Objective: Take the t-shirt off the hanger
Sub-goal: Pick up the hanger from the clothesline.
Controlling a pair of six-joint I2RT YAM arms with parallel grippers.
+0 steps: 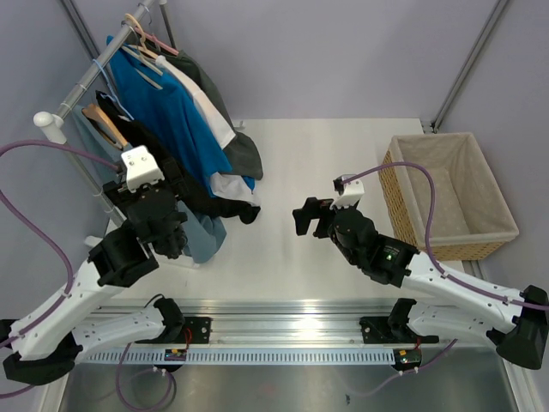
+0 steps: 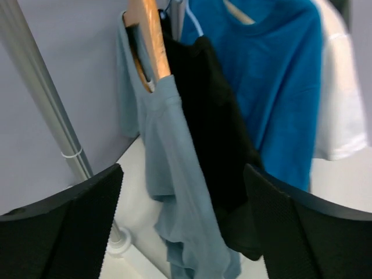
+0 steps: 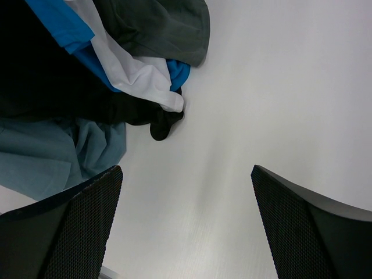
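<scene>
Both spread wide, left tool, right tool

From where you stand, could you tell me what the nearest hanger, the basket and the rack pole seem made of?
The hanger looks like varnished wood: tan, smooth, slightly glossy. The basket looks like woven wicker, ribbed outside, with a pale cloth lining. The rack pole is probably metal tube: grey with a dull sheen.

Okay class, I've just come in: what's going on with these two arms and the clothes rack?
Two robot arms face a clothes rack. The left end effector is open, pointed at the grey-blue t-shirt on its wooden hanger, not gripping it. The right end effector, also open, hovers over the table by the hanging shirts' hems. The t-shirt is not off yet.
</scene>
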